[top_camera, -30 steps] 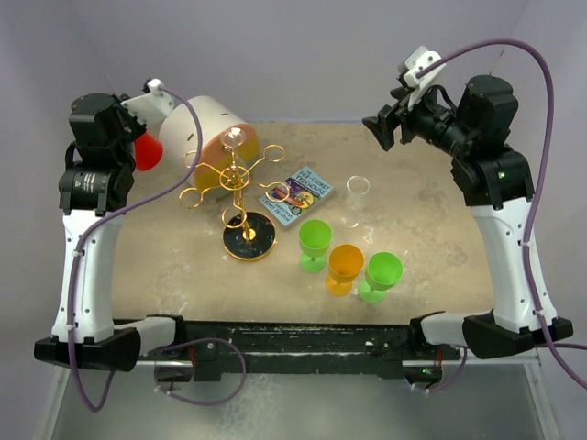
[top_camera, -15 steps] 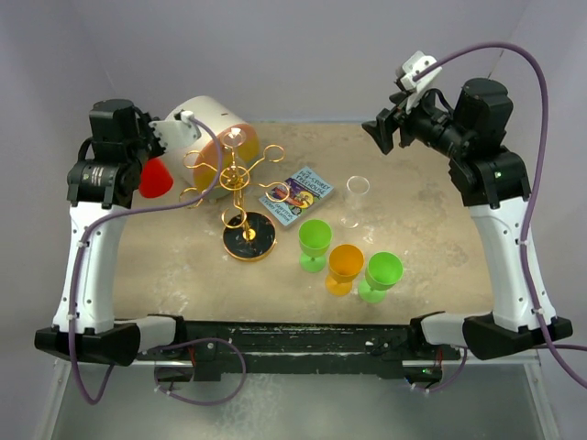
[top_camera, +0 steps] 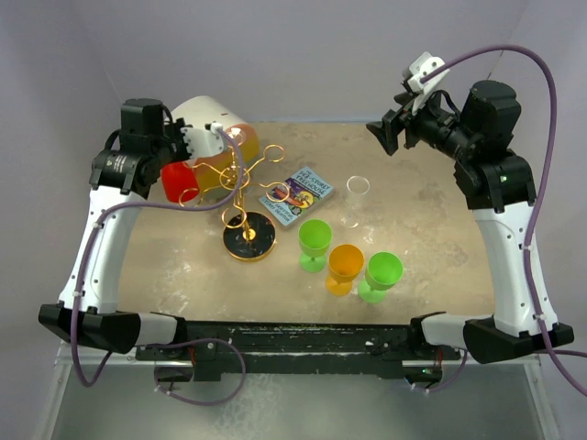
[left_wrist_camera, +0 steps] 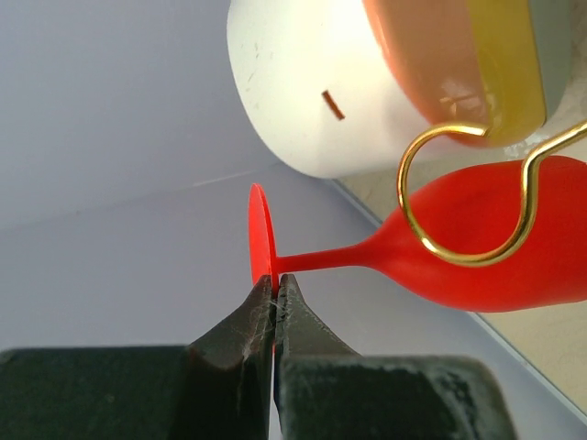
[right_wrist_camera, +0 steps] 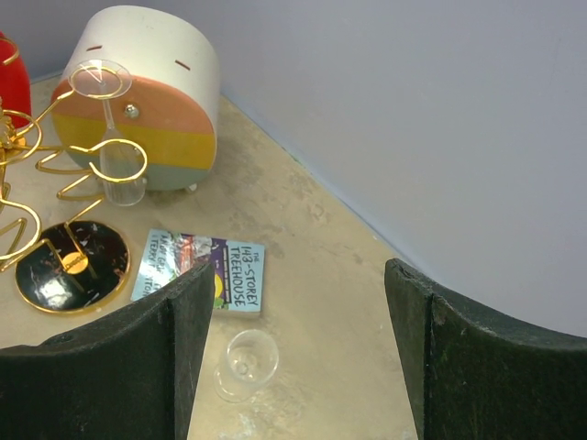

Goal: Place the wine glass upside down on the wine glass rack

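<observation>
A red wine glass point(left_wrist_camera: 477, 234) is in my left gripper point(left_wrist_camera: 273, 280), which is shut on the rim of its round foot. In the left wrist view a gold ring-ended arm point(left_wrist_camera: 459, 197) of the wine glass rack crosses in front of the bowl; I cannot tell whether they touch. From above, the red wine glass point(top_camera: 180, 181) hangs at the left arms of the rack point(top_camera: 240, 174), with the left gripper point(top_camera: 174, 158) over it. A clear glass point(right_wrist_camera: 115, 156) hangs upside down on the rack. My right gripper point(right_wrist_camera: 298, 275) is open and empty, high at the back right point(top_camera: 385, 128).
A big white cylinder point(top_camera: 206, 119) stands right behind the rack. The rack's black base point(top_camera: 249, 240) sits on the table. A book point(top_camera: 298, 194), an upright clear glass point(top_camera: 356, 188), two green glasses point(top_camera: 315, 240) point(top_camera: 381, 273) and an orange one point(top_camera: 346, 266) stand mid-table.
My left arm has swung right with the red glass, from the table's left edge up to the rack's left arms. The right arm has barely shifted.
</observation>
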You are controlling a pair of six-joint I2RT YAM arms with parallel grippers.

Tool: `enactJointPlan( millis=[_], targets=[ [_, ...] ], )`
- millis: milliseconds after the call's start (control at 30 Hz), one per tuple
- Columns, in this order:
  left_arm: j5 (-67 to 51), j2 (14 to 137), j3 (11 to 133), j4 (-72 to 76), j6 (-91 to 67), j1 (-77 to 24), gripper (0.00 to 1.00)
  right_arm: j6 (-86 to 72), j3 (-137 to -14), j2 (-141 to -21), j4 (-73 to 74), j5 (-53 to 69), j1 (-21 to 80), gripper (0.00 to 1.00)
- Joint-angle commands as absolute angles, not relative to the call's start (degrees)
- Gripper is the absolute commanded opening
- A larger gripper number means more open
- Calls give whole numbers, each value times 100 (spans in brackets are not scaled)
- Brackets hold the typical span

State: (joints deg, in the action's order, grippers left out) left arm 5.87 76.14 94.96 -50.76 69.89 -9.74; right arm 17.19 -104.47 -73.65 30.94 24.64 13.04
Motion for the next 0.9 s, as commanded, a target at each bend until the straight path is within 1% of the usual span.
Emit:
enactJointPlan(
  millis=[0, 400, 867],
  targets=[
    [127, 7683, 9674, -4962, 7059, -1051, 0, 1718, -10398, -7212, 2874, 2664, 1236, 77],
    [-206, 7837, 9736, -4816, 7059, -1321, 0, 1645, -10319, -7139, 2827, 2854, 1092, 77],
    [-682, 7946, 9771, -4597, 7084, -1403, 0, 1609, -10244, -7058, 2804, 2979, 980, 77]
  ],
)
